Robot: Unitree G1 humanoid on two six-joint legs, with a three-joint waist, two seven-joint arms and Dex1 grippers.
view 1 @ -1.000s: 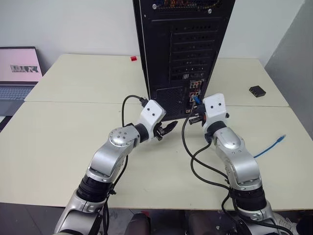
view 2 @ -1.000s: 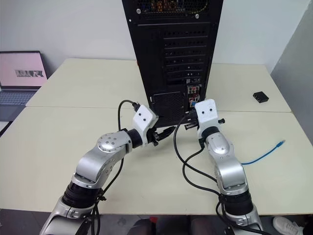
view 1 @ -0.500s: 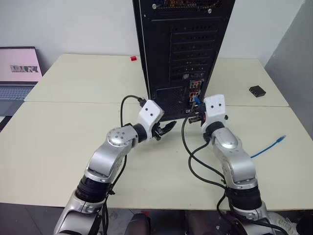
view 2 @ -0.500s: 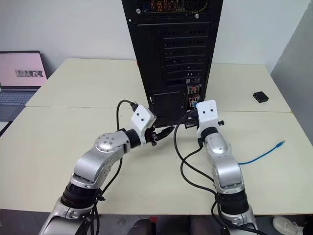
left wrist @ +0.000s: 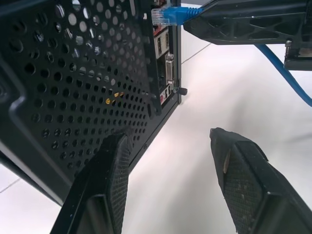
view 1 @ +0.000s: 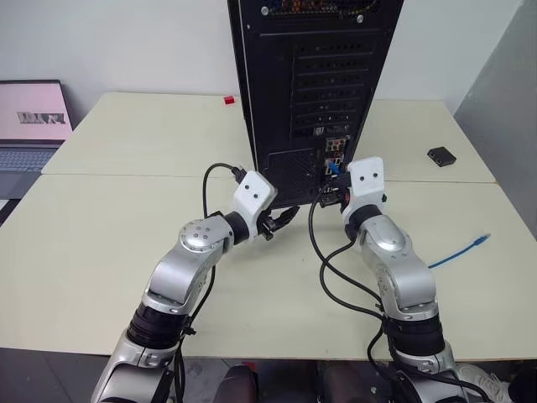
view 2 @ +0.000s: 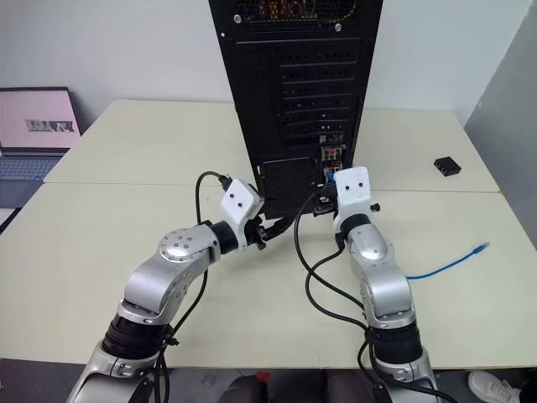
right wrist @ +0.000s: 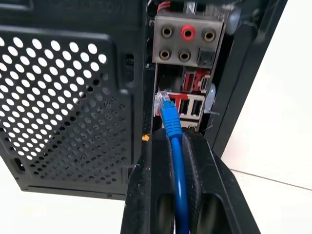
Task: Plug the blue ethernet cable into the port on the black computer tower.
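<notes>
Two robot arms reach forward over a pale bench (view 1: 109, 243) toward the back of the black computer tower (view 1: 315, 84), which stands upright at the middle of the bench with its perforated rear panel and horizontal slot covers facing the robot. The right tool (right wrist: 171, 141) has its two black fingers pressed together, pinching the blue ethernet cable (right wrist: 171, 122) just behind its plug. The plug sticks out past the fingertips, pointing at the narrow vertical strip of connectors on the tower's rear. In the right wrist view the clear tip of the plug sits right in front of the port (right wrist: 163, 103), beside red and white sockets and below a cluster of round audio jacks; whether the tip is touching the port cannot be told. From the grip, the rest of the blue cable trails back across the bench on the robot's right, and its other end (view 1: 482, 239) lies loose on the surface near the bench's right edge. The left tool (left wrist: 170, 170) has its fingers spread with nothing between them, held low beside the tower's perforated lower panel, just to the left of the right tool. A small black box (view 1: 440, 155) lies on the bench farther right, and a laptop (view 1: 32, 126) sits open at the far left.
</notes>
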